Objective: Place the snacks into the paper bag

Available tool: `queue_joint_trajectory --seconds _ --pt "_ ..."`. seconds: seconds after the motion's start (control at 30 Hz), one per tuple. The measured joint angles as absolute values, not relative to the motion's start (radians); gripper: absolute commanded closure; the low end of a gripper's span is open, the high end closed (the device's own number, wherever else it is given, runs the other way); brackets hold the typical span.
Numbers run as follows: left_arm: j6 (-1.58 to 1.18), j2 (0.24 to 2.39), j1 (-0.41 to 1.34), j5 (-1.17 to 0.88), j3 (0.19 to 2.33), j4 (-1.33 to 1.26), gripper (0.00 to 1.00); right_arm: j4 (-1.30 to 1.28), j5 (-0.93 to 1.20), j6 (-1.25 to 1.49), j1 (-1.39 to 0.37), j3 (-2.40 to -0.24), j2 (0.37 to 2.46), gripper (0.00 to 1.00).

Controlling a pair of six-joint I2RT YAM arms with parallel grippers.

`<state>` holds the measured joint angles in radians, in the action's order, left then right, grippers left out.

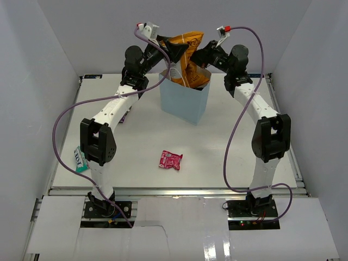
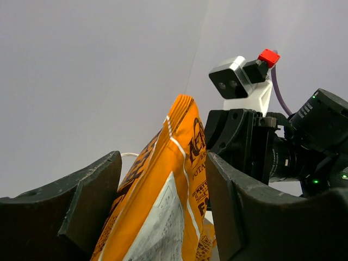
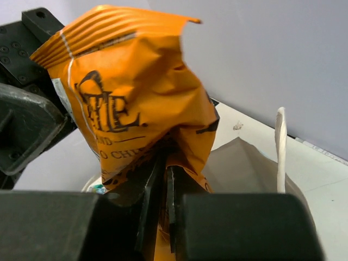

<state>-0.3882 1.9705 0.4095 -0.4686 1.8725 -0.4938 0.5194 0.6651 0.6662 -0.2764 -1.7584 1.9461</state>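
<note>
Count of items on inspection: one paper bag [image 1: 184,106] is showing; one orange chip bag [image 1: 188,41] is showing; one pink-red packet [image 1: 170,160] is showing; one green packet [image 1: 80,159] is showing; one dark purple item [image 1: 124,117] is showing only in part, its kind not determinable; snack items are thus totalling four. Two arms are showing, the left arm [image 1: 111,111] and the right arm [image 1: 255,103]; these are bearing two grippers, the left gripper [image 1: 175,51] and the right gripper [image 1: 199,57]; one table [image 1: 206,157] is showing.
</note>
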Motion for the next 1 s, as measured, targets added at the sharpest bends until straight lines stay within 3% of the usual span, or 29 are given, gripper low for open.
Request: queue_joint_trajectory --seconds 0.33,0.47,0.73,1.0 --pt "-0.386 1.971 0.398 -0.466 1.854 -0.493 0.25 0.482 0.652 0.544 -0.294 -1.766 1.963 0.57" --pt "-0.386 1.971 0.397 -0.466 1.841 -0.495 0.25 0.455 0.644 0.499 -0.294 -1.766 1.963 0.39" --pt "-0.387 1.967 0.395 -0.459 1.766 -0.493 0.22 0.385 0.641 0.408 -0.292 -1.725 1.911 0.27" --pt "-0.393 1.946 0.395 -0.459 1.713 -0.490 0.21 0.308 0.657 0.325 -0.253 -1.624 1.718 0.20"
